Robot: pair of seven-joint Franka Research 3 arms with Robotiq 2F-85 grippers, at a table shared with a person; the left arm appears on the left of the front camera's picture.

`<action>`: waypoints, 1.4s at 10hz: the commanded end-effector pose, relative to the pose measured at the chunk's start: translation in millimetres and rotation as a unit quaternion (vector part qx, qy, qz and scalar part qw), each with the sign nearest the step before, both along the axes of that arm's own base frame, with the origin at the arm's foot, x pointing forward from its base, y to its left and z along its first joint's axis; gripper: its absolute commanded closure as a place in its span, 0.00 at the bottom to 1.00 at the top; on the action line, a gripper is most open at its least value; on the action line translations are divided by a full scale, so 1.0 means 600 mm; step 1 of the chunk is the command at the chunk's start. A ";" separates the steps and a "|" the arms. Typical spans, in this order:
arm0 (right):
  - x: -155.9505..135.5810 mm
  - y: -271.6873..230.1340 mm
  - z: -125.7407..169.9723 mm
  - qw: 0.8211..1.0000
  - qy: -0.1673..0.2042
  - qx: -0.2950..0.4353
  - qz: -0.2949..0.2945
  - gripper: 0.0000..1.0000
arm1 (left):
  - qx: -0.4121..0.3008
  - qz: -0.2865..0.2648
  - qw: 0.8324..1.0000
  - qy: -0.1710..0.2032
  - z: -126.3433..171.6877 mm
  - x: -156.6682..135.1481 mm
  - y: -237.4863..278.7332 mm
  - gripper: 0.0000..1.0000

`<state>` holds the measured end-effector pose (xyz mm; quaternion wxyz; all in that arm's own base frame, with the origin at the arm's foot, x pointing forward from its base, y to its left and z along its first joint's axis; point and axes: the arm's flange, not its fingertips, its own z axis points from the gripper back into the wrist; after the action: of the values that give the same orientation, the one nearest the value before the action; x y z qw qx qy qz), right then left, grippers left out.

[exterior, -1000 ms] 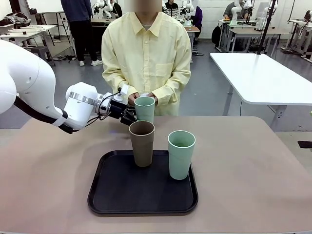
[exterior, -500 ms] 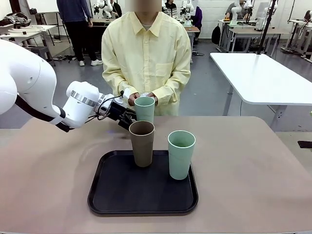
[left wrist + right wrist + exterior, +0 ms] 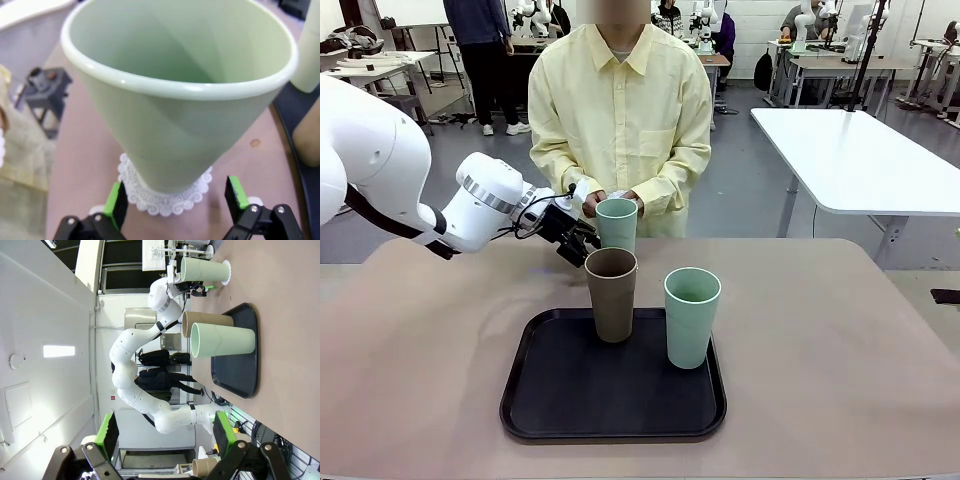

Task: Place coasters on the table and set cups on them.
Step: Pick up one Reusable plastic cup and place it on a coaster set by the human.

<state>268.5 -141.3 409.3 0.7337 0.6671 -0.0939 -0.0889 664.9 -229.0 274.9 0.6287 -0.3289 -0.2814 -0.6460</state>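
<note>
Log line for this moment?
left jaws: open, clear of pale mint green tumbler | tumbler: upright on white lacy paper doily | brown tumbler, second mint tumbler: on black tray | right jaws: open, empty

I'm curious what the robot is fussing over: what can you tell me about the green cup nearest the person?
The cup is a tall, handleless tumbler, pale mint green and matte, with a rounded rim, tapering to a narrow base. It looks empty. It stands upright on a white lacy coaster on the tan table, beyond the black tray, in front of the person. The left gripper faces it, jaws open, with the green pads on either side of its base, not touching.
</note>
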 end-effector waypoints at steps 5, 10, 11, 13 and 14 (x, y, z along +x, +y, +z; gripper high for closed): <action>0.000 -0.001 0.001 1.000 -0.004 0.005 0.000 0.00 | 0.142 0.045 0.988 -0.038 0.128 -0.078 0.056 0.00; 0.000 -0.001 0.001 1.000 -0.004 0.005 0.000 0.00 | 0.316 0.091 0.943 -0.047 0.259 -0.163 0.055 0.00; 0.000 -0.001 0.001 1.000 -0.004 0.005 0.000 0.00 | 0.337 0.099 0.935 -0.050 0.282 -0.177 0.053 0.00; 0.000 -0.001 0.001 1.000 -0.004 0.005 0.000 0.00 | 0.358 0.103 0.926 -0.062 0.323 -0.203 0.039 0.00; 0.000 -0.001 0.001 1.000 -0.004 0.005 0.000 0.00 | 0.358 0.109 0.925 -0.069 0.338 -0.215 0.031 0.00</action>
<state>268.6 -141.2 409.1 0.7337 0.6670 -0.0936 -0.0892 538.7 -208.3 483.0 0.7447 -0.0115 -0.1121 -0.6579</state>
